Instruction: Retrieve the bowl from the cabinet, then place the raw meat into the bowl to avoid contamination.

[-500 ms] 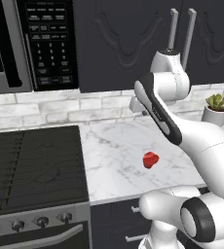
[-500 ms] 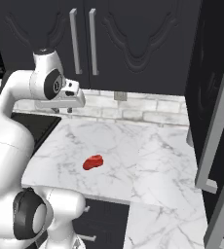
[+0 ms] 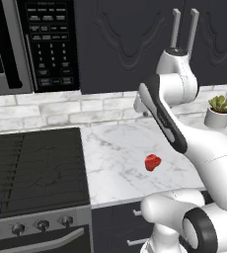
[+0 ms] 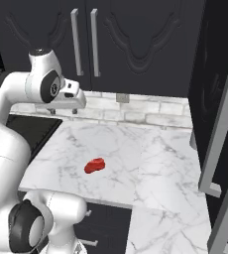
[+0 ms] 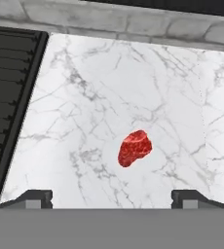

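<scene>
1. Left base view looks forward and down from behind the arm's left, over the stove [image 3: 34,173] and marble surface [image 3: 115,163].
2. Right base view looks from behind the arm's right at the same surface [image 4: 136,154] and cabinet [image 4: 136,44].
3. Hand view looks down close on the surface [image 5: 133,87]; all three share the raw meat [image 5: 134,147].

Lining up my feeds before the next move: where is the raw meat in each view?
Left base view: raw meat right of centre, on the marble counter.
Right base view: left of centre, same counter.
Hand view: just below centre.
Shared landmark: the black stove, beside the counter.
</scene>
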{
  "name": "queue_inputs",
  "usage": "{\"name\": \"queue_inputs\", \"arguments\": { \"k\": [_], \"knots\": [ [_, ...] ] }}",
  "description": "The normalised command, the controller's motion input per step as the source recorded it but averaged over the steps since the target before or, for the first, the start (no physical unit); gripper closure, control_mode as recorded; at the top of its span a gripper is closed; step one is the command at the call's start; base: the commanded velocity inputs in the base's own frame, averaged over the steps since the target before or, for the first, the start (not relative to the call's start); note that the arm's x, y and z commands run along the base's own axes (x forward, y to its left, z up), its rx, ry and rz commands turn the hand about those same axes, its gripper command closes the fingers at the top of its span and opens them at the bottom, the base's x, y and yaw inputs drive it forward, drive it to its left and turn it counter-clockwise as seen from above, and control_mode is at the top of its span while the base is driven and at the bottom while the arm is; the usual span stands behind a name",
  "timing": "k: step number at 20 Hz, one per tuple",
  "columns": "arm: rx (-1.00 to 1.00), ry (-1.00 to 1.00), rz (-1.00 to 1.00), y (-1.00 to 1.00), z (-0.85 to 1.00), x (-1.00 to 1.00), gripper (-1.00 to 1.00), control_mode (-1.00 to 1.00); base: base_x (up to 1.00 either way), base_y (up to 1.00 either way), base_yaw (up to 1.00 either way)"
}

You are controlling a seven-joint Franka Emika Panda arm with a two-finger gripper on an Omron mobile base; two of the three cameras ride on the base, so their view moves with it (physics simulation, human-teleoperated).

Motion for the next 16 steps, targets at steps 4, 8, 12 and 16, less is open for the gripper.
{"name": "queue_inputs", "arguments": {
  "k": [4, 8, 12, 16],
  "knots": [
    [0.04, -0.17, -0.20, -0.16, 0.44, -0.25, -1.00, -1.00, 0.00, 0.00, 0.00],
    [0.02, -0.22, -0.20, -0.09, 0.49, -0.26, -1.00, -1.00, 0.00, 0.00, 0.00],
    [0.00, -0.31, -0.17, -0.02, 0.56, -0.18, -1.00, -1.00, 0.00, 0.00, 0.00],
    [0.02, -0.28, -0.15, -0.15, 0.59, -0.16, -1.00, -1.00, 0.00, 0.00, 0.00]
  ]
}}
